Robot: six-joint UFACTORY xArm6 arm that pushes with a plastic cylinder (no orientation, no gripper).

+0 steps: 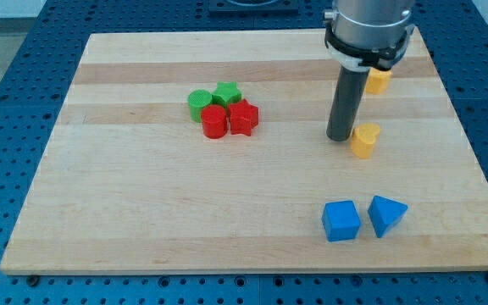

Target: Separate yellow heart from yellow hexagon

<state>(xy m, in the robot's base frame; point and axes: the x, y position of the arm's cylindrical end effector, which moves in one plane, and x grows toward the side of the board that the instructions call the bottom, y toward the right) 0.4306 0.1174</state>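
My tip [341, 136] rests on the board at the view's right, just left of one yellow block [364, 140] and close to touching it. A second yellow block [379, 80] sits further toward the view's top, partly hidden behind the rod and its housing. The near one is the heart and the further one the hexagon. The two yellow blocks are apart, with a gap of about a block's length between them.
A tight cluster of two green blocks [199, 103] [226, 93] and two red blocks [214, 121] [243, 118] lies left of centre. A blue cube [341, 220] and a blue triangle [386, 214] sit at the bottom right. The wooden board [125, 212] ends near them.
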